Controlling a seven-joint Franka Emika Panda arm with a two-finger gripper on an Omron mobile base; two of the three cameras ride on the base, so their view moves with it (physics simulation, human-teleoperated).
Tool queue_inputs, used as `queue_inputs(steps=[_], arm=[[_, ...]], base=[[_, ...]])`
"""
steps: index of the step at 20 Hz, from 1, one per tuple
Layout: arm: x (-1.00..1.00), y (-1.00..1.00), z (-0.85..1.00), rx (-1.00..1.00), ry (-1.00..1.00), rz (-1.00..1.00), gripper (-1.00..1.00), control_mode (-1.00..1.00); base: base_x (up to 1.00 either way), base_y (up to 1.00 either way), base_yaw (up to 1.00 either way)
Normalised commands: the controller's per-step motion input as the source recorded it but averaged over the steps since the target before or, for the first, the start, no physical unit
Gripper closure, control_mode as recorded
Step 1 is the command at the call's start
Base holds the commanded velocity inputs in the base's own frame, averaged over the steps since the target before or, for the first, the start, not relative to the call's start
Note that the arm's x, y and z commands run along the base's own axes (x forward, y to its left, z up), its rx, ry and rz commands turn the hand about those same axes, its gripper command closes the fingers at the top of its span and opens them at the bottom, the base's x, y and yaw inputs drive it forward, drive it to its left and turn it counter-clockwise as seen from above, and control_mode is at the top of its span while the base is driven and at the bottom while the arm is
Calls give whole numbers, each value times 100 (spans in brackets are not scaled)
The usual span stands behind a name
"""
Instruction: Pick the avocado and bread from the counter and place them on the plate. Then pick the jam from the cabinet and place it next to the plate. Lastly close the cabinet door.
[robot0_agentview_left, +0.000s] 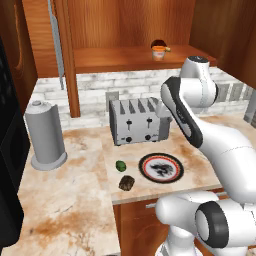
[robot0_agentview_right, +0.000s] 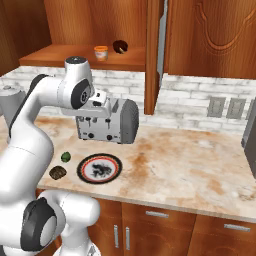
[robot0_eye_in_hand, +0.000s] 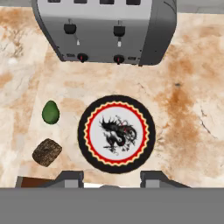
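green avocado (robot0_eye_in_hand: 50, 112) and brown bread (robot0_eye_in_hand: 47, 152) on counter (robot0_eye_in_hand: 192, 109) just beside empty plate (robot0_eye_in_hand: 116, 134); jam (robot0_agentview_left: 158, 52) in open cabinet (robot0_agentview_left: 125, 30)

Your kitchen backdrop: brick, wood, steel

You have a whitewashed brick backsplash (robot0_agentview_right: 200, 90) with grey wall outlets (robot0_agentview_right: 226, 107) behind; a silver four-slot toaster (robot0_agentview_left: 137, 120) against it; a grey cylinder, perhaps a paper-towel holder (robot0_agentview_left: 46, 135), stands left; a dark appliance edge (robot0_agentview_left: 10, 150) borders your left; reddish base drawers (robot0_agentview_right: 160, 222) sit below.
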Motion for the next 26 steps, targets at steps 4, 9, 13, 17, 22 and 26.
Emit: queue_inputs(steps=[4, 9, 13, 17, 22, 26], arm=[[0, 18, -1, 0, 0, 0, -100, -100], [0, 31, -1, 0, 0, 0, -100, -100], [0, 33, 0, 0, 1, 0, -100, -100], [0, 36, -2, 0, 3, 0, -100, -100], [0, 40, -18, 0, 9, 0, -100, -100], [0, 45, -34, 0, 16, -1, -100, -100]], base=[[0, 0, 0], [0, 0, 0], [0, 0, 0], [0, 0, 0], [0, 0, 0], [0, 0, 0]])
